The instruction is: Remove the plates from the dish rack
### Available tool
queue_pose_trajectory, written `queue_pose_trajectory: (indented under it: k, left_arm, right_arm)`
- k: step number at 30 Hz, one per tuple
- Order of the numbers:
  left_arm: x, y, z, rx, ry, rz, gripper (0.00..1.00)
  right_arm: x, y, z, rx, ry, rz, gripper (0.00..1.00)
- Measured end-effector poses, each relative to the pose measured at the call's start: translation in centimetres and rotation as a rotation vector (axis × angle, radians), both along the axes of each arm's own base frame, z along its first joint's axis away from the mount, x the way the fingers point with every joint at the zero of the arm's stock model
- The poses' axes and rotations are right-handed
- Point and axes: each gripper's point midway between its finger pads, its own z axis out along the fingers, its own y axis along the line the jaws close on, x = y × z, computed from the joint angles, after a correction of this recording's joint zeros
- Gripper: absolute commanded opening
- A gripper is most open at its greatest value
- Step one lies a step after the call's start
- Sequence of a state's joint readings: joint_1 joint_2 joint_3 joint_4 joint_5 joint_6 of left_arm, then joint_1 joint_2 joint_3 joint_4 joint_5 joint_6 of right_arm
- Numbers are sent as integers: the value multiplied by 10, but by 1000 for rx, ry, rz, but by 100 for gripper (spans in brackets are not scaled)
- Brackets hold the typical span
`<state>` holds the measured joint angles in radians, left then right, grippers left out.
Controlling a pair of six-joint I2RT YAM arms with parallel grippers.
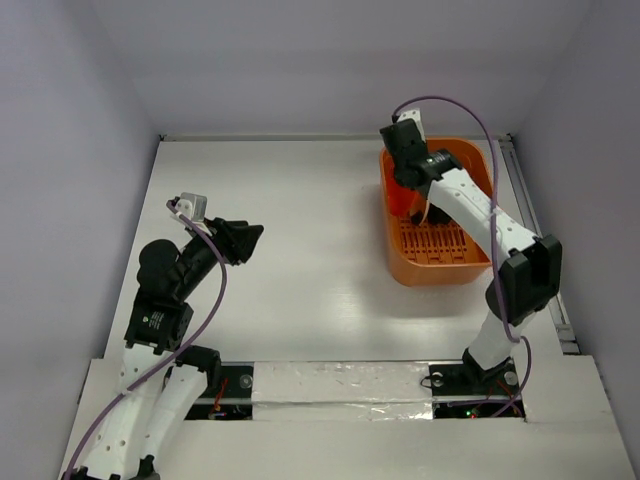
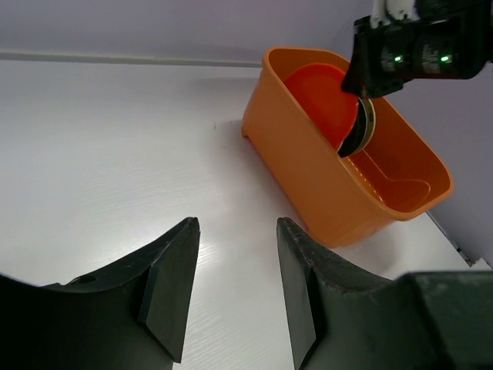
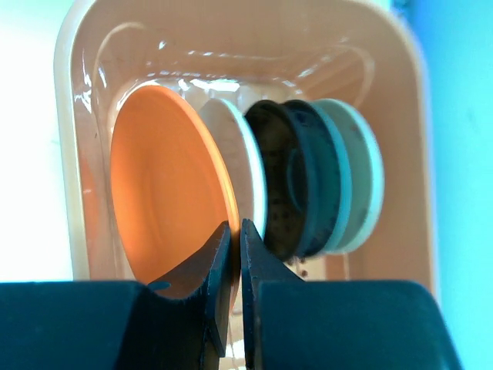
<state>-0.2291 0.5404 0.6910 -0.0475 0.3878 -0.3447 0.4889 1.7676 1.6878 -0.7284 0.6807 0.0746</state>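
Note:
The orange dish rack point(image 1: 455, 262) stands at the right of the table; it also shows in the left wrist view point(image 2: 308, 177) and the right wrist view point(image 3: 77, 139). Several plates stand on edge inside it: orange-red point(image 3: 166, 185), cream point(image 3: 246, 166), black point(image 3: 281, 185) and blue-grey point(image 3: 354, 185). My right gripper point(image 3: 236, 231) reaches down into the rack and is shut on the rim of the orange-red plate point(image 2: 320, 96). My left gripper point(image 2: 235, 227) is open and empty, low over the bare table left of the rack.
White walls enclose the table on the left, back and right. A metal rail point(image 1: 535, 230) runs along the right side beyond the rack. Taped boards point(image 1: 340, 385) lie at the near edge between the arm bases.

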Motion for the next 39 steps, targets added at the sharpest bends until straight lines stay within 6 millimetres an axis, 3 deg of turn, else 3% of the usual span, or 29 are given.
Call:
queue_pose_trajectory:
  k: [4,10,13,16,20,24,27,30,32,37,39]
  left_arm:
    - [0,1,-1,1,3,6,42]
    - [3,6,-3,4,14,39,41]
    - [5,9,-6,7,23,59,42]
    - [7,12,-6,9,26,82,43]
    - [11,21,-6,13,34,137,52]
    - [14,33,-5,17,44,206,61]
    - [15,37,-4,16,44,235,65]
    - [15,39,-5,18,46,243,66]
    - [15,39,-5,18,46,243,66]
    - [15,38,-5,18,47,238,62]
    - [15,37,-5,17,47,230,61]
  right_arm:
    - [-20,-8,44,19,-86,-11,0]
    - [-68,-17,138,131,-309,-5,0]
    - [-85,-2,168,239,-393,73,0]
    - [-85,36,171,360,-412,197,0]
    - [-70,117,140,512,-349,386,0]
    - [-53,209,60,612,-158,534,0]
    - [-52,254,-8,636,-3,582,0]
    - [-56,279,-65,647,123,589,0]
    - [-57,288,-92,656,173,582,0]
    - [-56,295,-122,668,224,556,4]
    - [-55,297,-125,679,219,551,13]
